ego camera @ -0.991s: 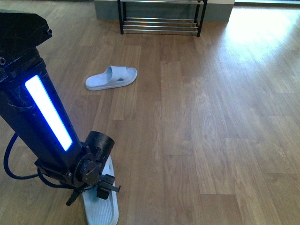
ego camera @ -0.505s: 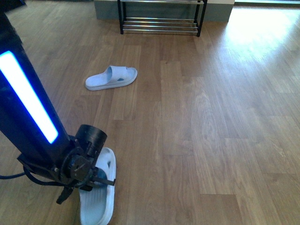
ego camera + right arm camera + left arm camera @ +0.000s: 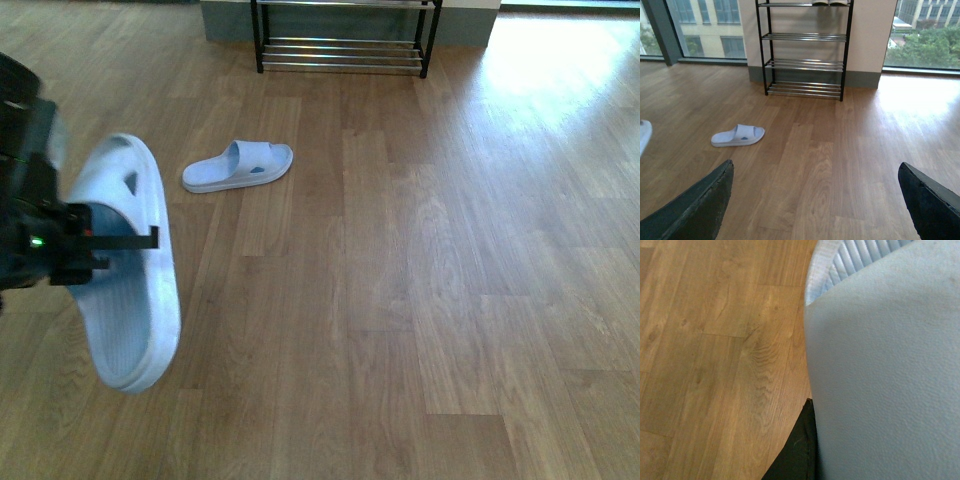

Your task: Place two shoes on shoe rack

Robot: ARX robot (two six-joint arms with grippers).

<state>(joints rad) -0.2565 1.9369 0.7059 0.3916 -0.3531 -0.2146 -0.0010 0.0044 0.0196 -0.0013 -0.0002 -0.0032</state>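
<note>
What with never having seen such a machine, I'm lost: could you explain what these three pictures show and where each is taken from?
It is a robot with two arms, each ending in a pincer. The front view looks from its body across a wooden floor to a shoe rack by the wall. There the left pincer holds one pale slipper off the floor; a second slipper lies nearer the rack. The left wrist view rides on that arm, so the held slipper fills it. The right wrist view looks between the fingers of the open, empty right pincer at the same rack and lying slipper.
</note>
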